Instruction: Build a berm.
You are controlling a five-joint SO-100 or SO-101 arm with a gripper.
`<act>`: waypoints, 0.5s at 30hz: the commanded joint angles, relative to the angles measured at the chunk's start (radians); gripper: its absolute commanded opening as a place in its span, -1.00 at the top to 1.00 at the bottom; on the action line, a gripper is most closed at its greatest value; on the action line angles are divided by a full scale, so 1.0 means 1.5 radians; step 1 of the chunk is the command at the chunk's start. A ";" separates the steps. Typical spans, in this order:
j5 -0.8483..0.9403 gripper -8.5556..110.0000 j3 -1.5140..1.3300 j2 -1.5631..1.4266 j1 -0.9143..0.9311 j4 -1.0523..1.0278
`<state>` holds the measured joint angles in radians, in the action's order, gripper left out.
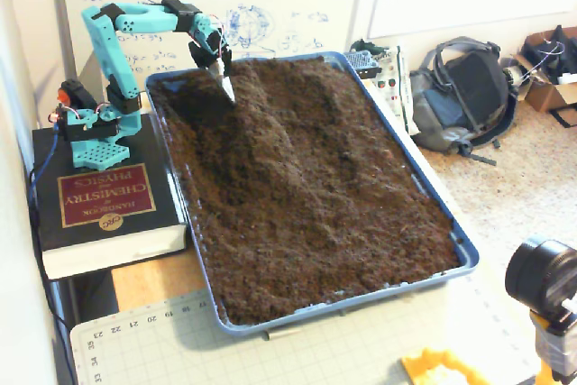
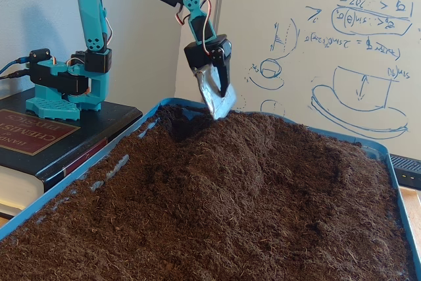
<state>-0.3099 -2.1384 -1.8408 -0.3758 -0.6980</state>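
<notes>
The fingers [image 2: 219, 100] carry a silvery scoop blade; whether they grip it or it is fixed on, I cannot tell. Just below its tip rises the berm [image 1: 270, 123]. A hasty sweep could flatten the ridge or push soil over the tray rim [image 1: 160, 123] behind; open soil lies ahead.

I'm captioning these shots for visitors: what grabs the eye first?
A big blue tray heaped with dark soil, its berm running along the far half. At the tray's far left corner in the higher fixed view, a turquoise arm on a chemistry handbook hangs its pincer just above the ridge.
</notes>
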 commanded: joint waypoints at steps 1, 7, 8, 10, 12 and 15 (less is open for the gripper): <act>0.050 0.86 0.040 -0.118 0.028 -0.003; 0.211 0.86 -0.010 -0.237 0.097 -0.170; 0.245 0.86 -0.013 -0.257 0.124 -0.212; 0.321 0.86 -0.017 -0.283 0.187 -0.292; 0.396 0.86 -0.018 -0.290 0.256 -0.353; 0.495 0.86 -0.021 -0.256 0.350 -0.367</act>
<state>0.3129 -2.1783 -2.2059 0.0077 -1.2180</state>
